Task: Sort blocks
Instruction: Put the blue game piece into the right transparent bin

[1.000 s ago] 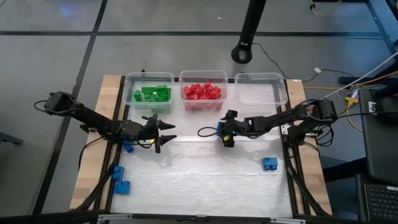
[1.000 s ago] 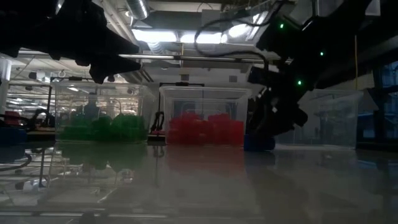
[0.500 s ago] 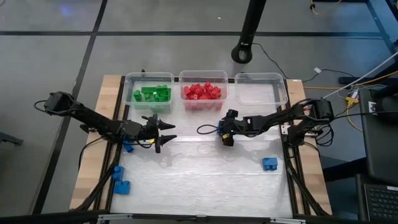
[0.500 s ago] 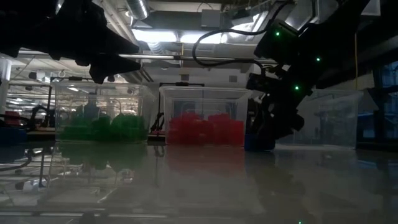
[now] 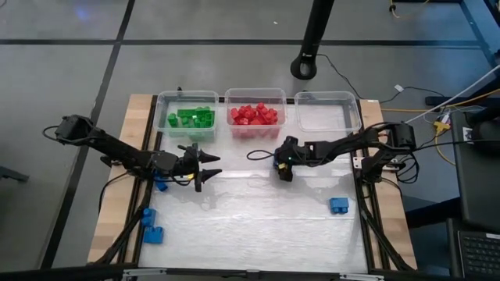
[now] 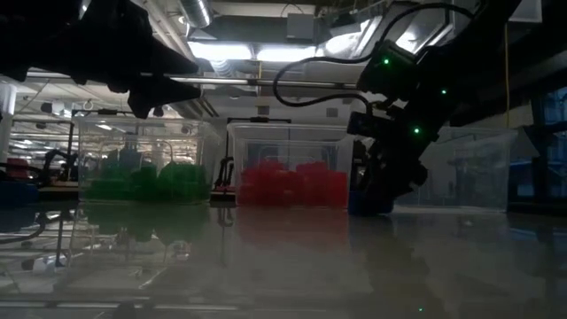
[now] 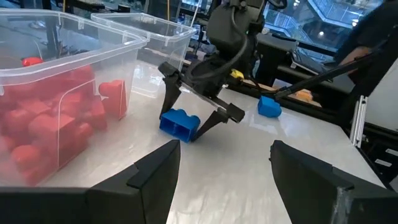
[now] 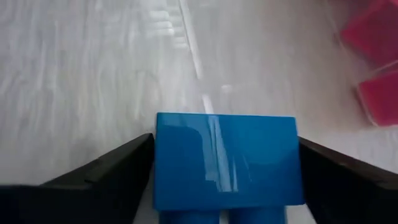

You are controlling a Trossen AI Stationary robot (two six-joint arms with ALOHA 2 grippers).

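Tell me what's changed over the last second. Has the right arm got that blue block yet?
The right gripper has shifted slightly toward the bins and now straddles the blue block, its open fingers just starting to close; the block still sits on the table, not lifted. The left gripper stays open in place. The other blue blocks and the bins haven't moved.

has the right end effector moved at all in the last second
Yes. In the high view the right end effector has slid slightly left, ending further under the red-brick bin; it straddles a blue brick.
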